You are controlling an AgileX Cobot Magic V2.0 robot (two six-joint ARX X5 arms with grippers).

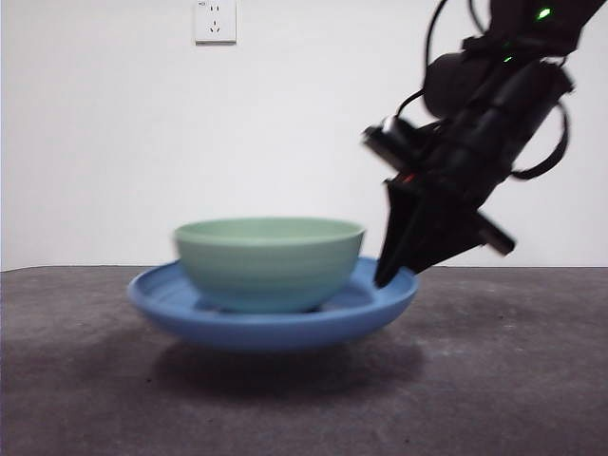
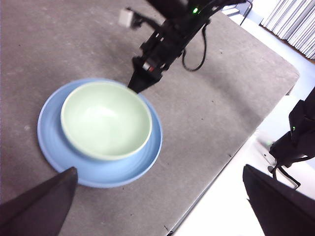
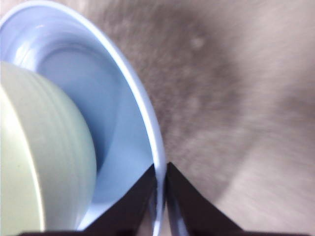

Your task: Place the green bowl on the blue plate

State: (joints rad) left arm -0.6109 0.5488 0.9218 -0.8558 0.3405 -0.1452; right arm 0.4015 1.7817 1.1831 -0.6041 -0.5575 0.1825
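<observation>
Grey table (image 1: 513, 380), white wall (image 1: 95, 142); right end effector (image 3: 161, 189) pinches blue plate (image 1: 275, 328) rim.

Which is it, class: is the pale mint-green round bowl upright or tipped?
Upright. The pale mint-green round bowl sits in the glossy blue plate with its rim level in the front view, its empty inside facing up.

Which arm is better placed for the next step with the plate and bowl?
Right. The right gripper is clamped on the rim of the blue plate, which carries the green bowl. The left gripper hangs open above, holding nothing.
</observation>
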